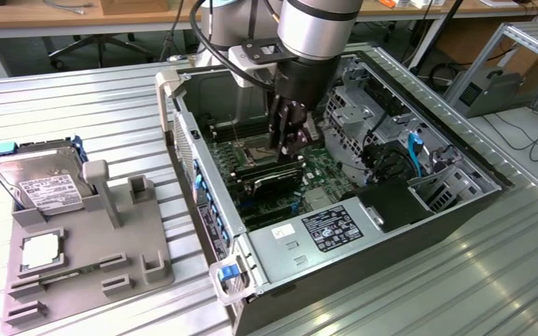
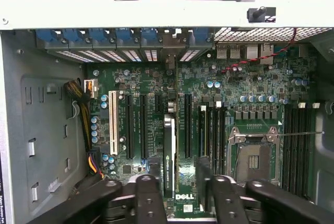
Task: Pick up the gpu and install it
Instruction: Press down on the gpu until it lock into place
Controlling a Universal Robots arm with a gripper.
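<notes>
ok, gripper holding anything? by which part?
Can't tell: the gpu stands in its slot right at the gripper; any grip on its top edge is unclear.

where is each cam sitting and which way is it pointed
Exterior view: sits high off the arm, looking down at the open computer case and gray parts tray; the arm and gripper show.
Wrist view: looks straight down into the case at the motherboard; dark fingers show.
Shared: the gpu standing on edge on the motherboard, empty CPU socket.
</notes>
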